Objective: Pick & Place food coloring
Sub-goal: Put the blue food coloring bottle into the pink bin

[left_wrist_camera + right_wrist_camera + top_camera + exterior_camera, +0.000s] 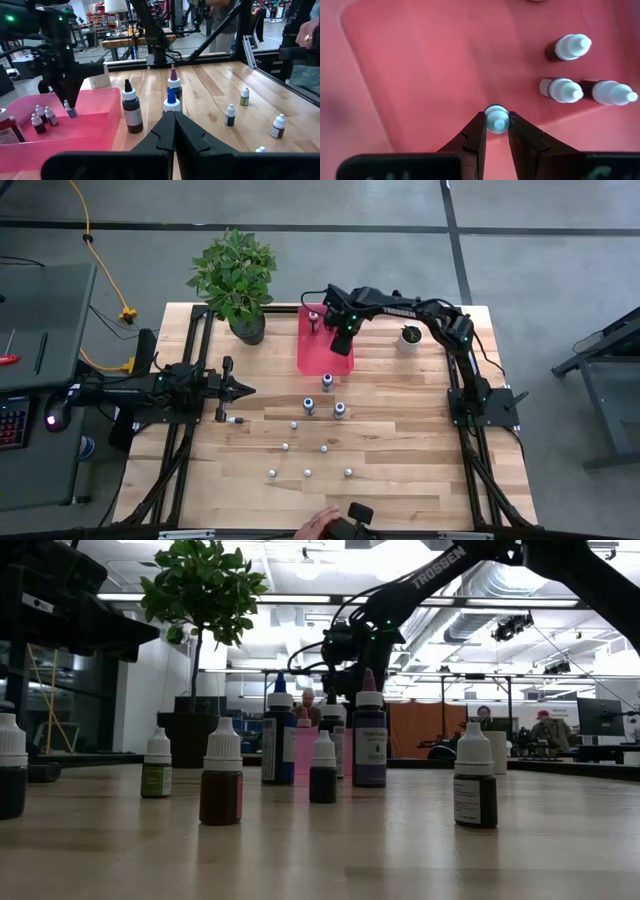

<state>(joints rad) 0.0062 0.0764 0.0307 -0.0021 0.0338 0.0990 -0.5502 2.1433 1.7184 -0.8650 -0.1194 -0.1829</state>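
The wooden table [400, 480] has bare boards along its near edge. Over the pink tray [312, 352], the right gripper [496, 121] pinches a small bottle [496, 118], upright, cap up. The left gripper [174, 116] rests with jaws pressed together.

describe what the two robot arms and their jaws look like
Both arms are dark, nearly black, built of jointed segments. The right arm carries white TROSSEN lettering, seen in the low view, and small green lights near its wrist. The left arm has black cabling behind it. The left gripper and right gripper each have two dark, angular, tapering jaws.
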